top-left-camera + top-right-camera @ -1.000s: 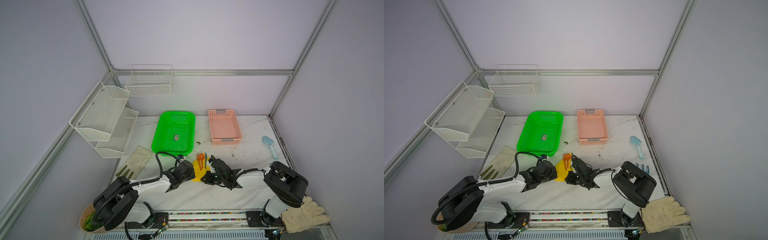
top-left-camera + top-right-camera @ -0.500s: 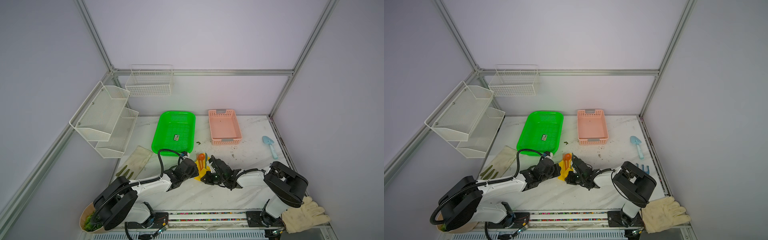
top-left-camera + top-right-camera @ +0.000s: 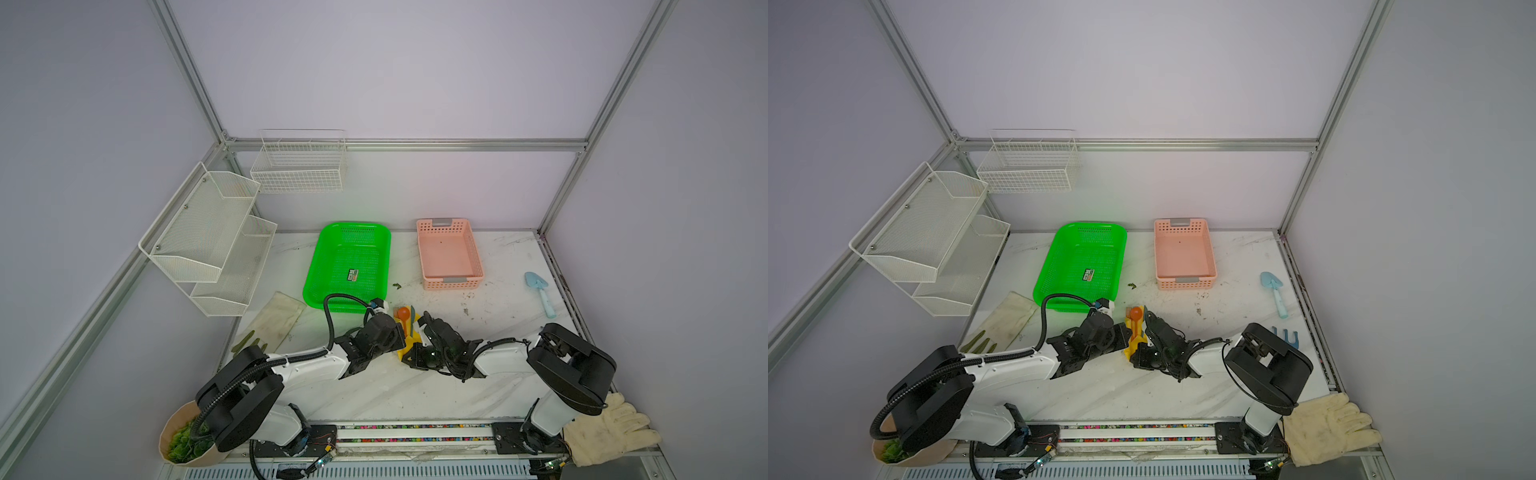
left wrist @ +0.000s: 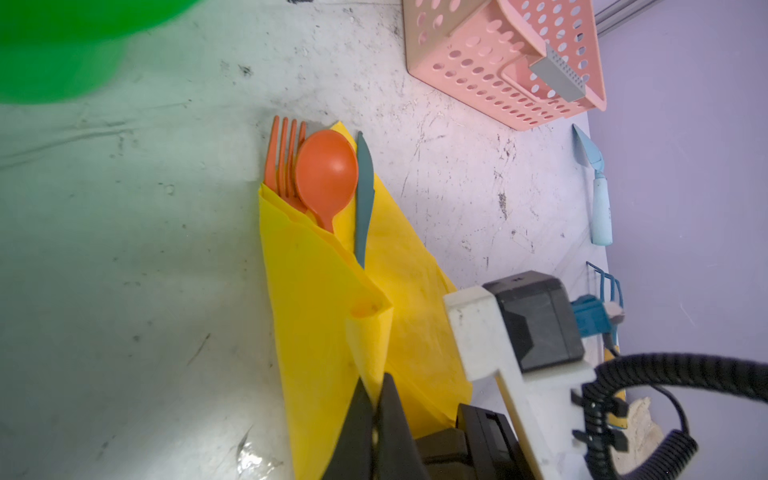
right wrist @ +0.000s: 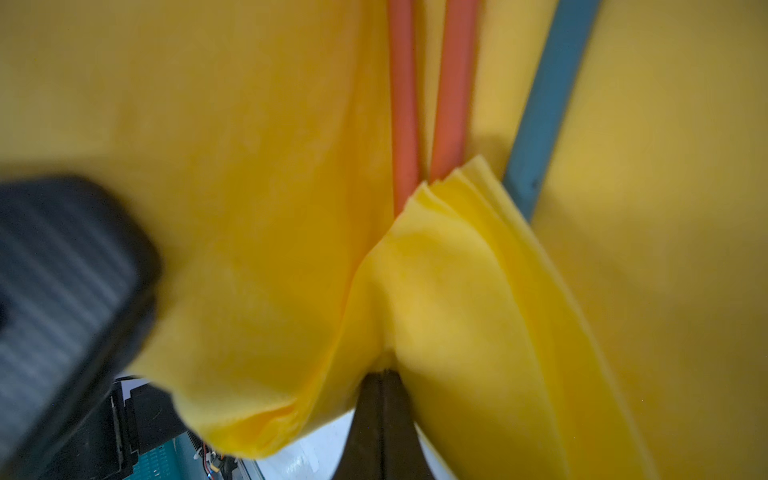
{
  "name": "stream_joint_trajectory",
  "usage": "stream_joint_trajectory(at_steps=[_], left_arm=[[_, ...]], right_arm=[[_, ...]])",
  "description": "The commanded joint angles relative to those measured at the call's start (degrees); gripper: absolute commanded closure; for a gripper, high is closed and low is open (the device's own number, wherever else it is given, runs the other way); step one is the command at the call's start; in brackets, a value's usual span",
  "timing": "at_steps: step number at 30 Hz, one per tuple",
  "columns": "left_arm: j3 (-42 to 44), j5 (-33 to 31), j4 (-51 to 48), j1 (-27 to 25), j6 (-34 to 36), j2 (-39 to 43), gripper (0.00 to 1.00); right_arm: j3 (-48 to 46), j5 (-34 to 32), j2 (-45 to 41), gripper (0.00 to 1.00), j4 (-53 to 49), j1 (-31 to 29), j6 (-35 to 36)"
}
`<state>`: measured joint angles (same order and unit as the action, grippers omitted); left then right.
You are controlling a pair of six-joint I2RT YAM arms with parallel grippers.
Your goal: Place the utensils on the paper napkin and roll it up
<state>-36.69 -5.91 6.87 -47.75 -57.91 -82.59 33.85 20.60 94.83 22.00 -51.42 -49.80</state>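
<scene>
Top views: scuffed white marble tabletop (image 3: pixel 374 386), pale lavender walls (image 3: pixel 395 75), aluminium frame (image 3: pixel 407 144).

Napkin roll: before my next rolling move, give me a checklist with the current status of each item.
1. Utensils on the paper napkin: ok. The fork, spoon and teal knife lie side by side, heads past its edge.
2. Left gripper grip: ok, fingers shut on the folded-over flap.
3. Right gripper grip: ok, shut on a bunched napkin fold.
4. Wrap complete: not ok. Only the bottom corner and one side flap are folded over, and the knife is mostly uncovered.
5. Handle ends inside the napkin: cannot tell, hidden by folds and grippers.
</scene>
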Motion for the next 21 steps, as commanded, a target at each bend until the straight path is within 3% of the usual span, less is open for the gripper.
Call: stream_joint_trajectory(at_steps=[1,18,21], left_arm=[[-5.21,0.82,4.07,-0.46,-0.19,-1.51,0.95],[-6.87,2.02,7.7,-1.21,-0.71,-8.95,0.96],[-7.0,2.31,8.22,-1.18,-0.8,-10.46,0.96]], right_arm=[[-1.47,-0.27,0.8,1.0,-1.26,-0.22,-1.13],[-2.47,-0.29,-0.13,1.0,-0.45,-0.23,-1.66],[-2.71,-0.59,-0.75,0.94,-0.93,-0.21,-1.64]])
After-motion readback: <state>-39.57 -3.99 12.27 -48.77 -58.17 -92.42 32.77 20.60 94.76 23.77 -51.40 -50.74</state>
